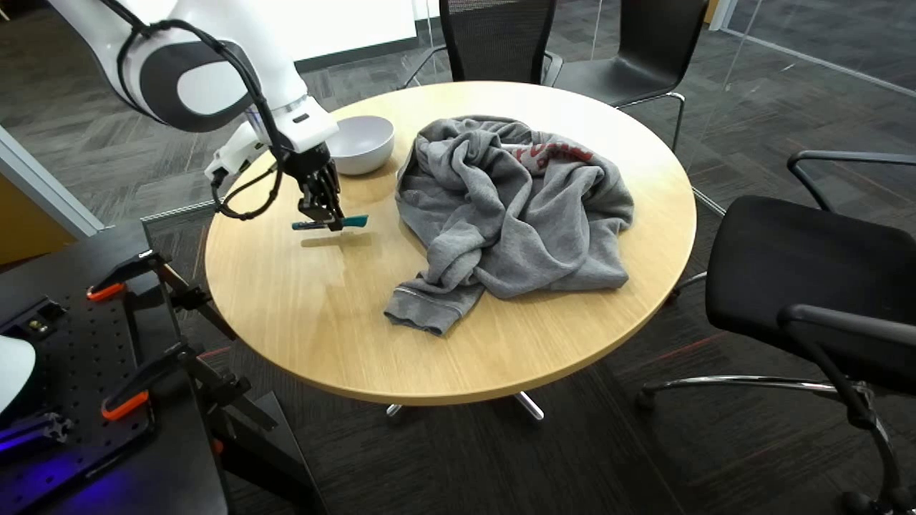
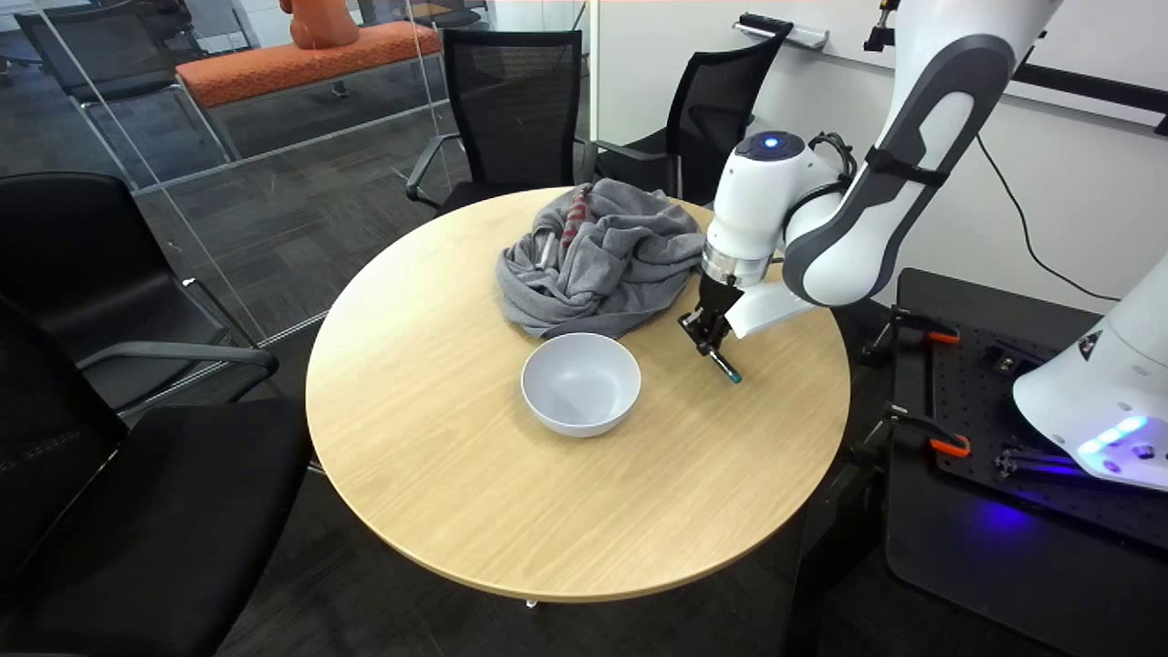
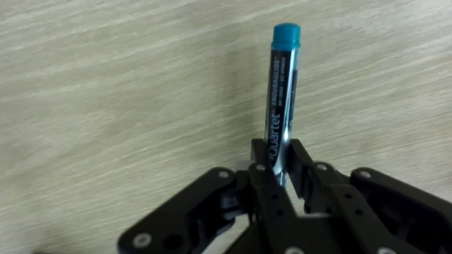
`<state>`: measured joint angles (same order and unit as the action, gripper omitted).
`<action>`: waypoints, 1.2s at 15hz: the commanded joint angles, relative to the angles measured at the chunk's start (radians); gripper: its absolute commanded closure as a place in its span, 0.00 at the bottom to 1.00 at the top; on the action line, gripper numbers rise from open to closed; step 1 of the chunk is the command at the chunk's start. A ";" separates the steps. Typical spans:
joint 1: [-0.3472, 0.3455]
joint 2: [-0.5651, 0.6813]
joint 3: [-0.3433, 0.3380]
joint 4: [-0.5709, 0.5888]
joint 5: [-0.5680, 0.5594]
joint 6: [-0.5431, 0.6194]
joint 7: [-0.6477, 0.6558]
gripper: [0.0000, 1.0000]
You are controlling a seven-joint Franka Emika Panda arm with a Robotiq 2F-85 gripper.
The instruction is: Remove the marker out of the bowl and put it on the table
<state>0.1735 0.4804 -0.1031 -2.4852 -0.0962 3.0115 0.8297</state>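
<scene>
The marker, dark-bodied with teal ends, shows in both exterior views (image 1: 356,221) (image 2: 727,369) and in the wrist view (image 3: 280,88). My gripper (image 3: 276,150) is shut on it, with one finger on each side of its body. The gripper also shows in both exterior views (image 1: 333,223) (image 2: 709,347). The marker lies roughly level, a little above the round wooden table (image 1: 315,307) (image 2: 438,493), with its shadow below it. The light grey bowl (image 1: 366,159) (image 2: 581,423) stands upright on the table, apart from the gripper. Its visible inside holds nothing.
A crumpled grey sweatshirt (image 1: 515,214) (image 2: 611,265) lies on the table beside the bowl and the gripper. Black chairs (image 1: 809,279) (image 2: 511,109) stand around the table. A black robot stand (image 1: 172,429) (image 2: 985,547) with orange-tipped clamps is beside the table edge.
</scene>
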 commanded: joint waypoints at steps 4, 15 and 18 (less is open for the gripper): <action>0.034 -0.005 -0.020 -0.004 0.128 0.024 -0.130 0.27; 0.305 -0.168 -0.288 -0.041 0.004 -0.030 -0.117 0.00; 0.359 -0.216 -0.355 -0.030 -0.087 -0.042 -0.113 0.00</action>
<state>0.4764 0.3472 -0.3918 -2.4960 -0.1112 3.0085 0.7231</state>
